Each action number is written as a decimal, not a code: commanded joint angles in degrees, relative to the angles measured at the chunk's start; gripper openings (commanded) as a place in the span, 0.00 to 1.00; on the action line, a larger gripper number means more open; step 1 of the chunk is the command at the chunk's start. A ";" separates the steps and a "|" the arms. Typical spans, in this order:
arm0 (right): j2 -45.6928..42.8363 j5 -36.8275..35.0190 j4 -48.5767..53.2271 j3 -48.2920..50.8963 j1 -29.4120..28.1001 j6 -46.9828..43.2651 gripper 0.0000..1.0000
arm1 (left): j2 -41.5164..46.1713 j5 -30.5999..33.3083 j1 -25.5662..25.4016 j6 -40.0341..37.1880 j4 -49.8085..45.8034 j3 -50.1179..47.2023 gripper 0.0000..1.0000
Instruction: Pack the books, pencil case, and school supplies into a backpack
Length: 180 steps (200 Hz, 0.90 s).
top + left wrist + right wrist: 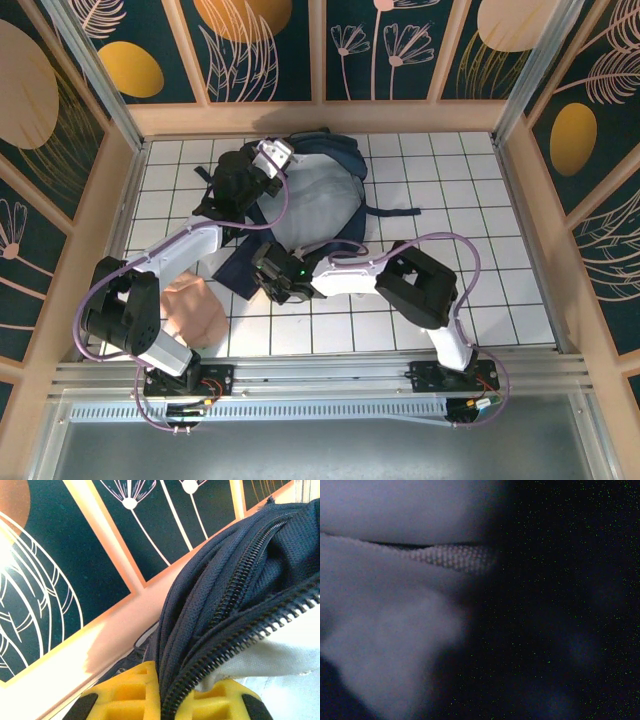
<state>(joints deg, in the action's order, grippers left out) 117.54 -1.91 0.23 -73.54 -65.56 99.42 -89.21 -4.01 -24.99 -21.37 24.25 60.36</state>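
The dark navy backpack (320, 205) with its pale grey front panel lies on the white tiled floor at the back centre. My left gripper (275, 155) is at its far-left top, shut on the open zipper edge; the yellow fingers (130, 692) pinch the navy fabric and zipper teeth (240, 580) between them. My right gripper (268, 275) is low outside the backpack's near-left edge. Its fingertips are hidden in the dark beside pale fabric folds (395, 605). A soft peach pouch (195, 310), which I take for the pencil case, lies near the left arm's base. A flat navy thing, which I take for a book, lies beside my right gripper; the school supplies are hidden.
Black straps (395, 212) trail from the backpack to the right. Wooden walls with dark floral panels (75, 555) close the floor in at the back and both sides. The aluminium rail (320, 375) carrying the arm bases runs along the near edge.
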 commanded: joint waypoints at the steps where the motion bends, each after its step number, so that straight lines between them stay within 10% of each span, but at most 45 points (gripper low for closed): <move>1: 3.38 0.68 1.64 -2.83 0.26 -1.53 0.36 | -0.33 -0.76 0.43 1.92 9.59 0.48 0.00; 54: 2.91 0.68 1.14 -1.48 0.87 -4.03 0.00 | 0.79 2.03 0.60 3.03 9.55 -3.27 0.02; 91: -3.20 0.68 3.31 1.86 1.28 -8.39 0.00 | 2.79 1.70 3.04 5.84 6.24 -7.07 0.17; 180: -12.05 21.16 21.19 11.31 8.22 -41.13 0.00 | -6.73 4.65 5.83 5.85 6.59 1.45 0.00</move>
<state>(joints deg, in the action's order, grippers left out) 110.26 14.00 10.31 -66.81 -55.33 68.51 -94.17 -2.76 -20.14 -17.19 26.68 58.08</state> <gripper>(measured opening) 0.050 0.101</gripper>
